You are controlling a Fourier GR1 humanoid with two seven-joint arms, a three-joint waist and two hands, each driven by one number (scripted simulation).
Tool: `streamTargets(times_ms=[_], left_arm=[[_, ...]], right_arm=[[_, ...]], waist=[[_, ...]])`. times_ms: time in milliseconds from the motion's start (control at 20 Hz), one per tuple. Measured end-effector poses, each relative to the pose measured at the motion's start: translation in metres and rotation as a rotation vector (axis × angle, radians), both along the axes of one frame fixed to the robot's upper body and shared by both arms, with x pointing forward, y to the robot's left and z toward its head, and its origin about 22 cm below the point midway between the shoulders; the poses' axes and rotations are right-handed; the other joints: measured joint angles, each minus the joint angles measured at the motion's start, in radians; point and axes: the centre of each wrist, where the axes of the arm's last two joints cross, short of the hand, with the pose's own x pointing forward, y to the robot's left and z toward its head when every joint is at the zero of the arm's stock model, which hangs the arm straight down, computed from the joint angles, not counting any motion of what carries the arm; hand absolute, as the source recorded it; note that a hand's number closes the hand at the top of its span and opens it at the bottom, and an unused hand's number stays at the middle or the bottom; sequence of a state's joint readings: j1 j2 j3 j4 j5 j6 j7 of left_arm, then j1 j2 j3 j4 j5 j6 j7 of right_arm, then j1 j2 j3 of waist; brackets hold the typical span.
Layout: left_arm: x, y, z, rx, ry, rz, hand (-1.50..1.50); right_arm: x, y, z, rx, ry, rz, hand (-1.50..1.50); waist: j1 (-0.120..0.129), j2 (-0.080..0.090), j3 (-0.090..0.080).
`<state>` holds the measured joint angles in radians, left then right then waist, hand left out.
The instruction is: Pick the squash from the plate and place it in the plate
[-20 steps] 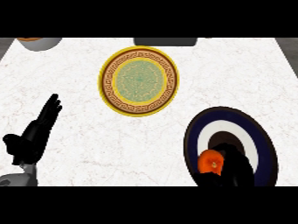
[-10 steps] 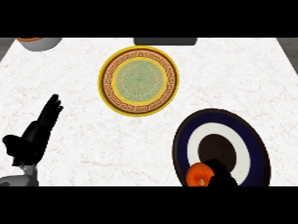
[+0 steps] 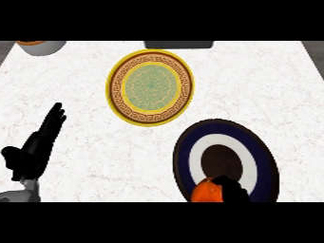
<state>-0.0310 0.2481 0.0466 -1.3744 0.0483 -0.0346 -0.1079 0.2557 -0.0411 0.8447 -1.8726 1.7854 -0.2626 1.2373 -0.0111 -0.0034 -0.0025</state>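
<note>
White marble counter carries everything in view. At the far left, the left hand rests open near the counter's lower left, its fingers straight and pointing up and away, holding nothing, the thumb sticking out to the side. Above those fingertips, at the top left corner, a rounded bowl is cut off by the edge. Well to the right of the left fingers lies the yellow-rimmed plate, with a brown patterned band and a green middle. Past its top edge sits a dark object, partly out of view. Lower right is the navy plate, ringed white with a dark brown centre. At its near rim the right hand shows only in part, dark fingers curled round the orange squash, which lies just left of and under those fingers, over the navy plate's lower edge.
</note>
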Motion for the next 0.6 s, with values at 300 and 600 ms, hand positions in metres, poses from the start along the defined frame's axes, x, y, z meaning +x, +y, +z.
streamTargets(times_ms=[300, 600], left_arm=[[0.0052, -0.0009, 0.0005, 0.001, 0.002, 0.000, 0.00], [0.0076, -0.0049, 0.0025, 0.000, -0.005, -0.019, 0.00]], right_arm=[[0.0036, -0.0018, 0.0055, -0.207, -0.150, 0.064, 1.50], [0.0051, -0.0013, 0.0070, -0.287, -0.200, 0.127, 1.50]], waist=[[0.002, 0.001, 0.000], [0.017, 0.004, 0.001]])
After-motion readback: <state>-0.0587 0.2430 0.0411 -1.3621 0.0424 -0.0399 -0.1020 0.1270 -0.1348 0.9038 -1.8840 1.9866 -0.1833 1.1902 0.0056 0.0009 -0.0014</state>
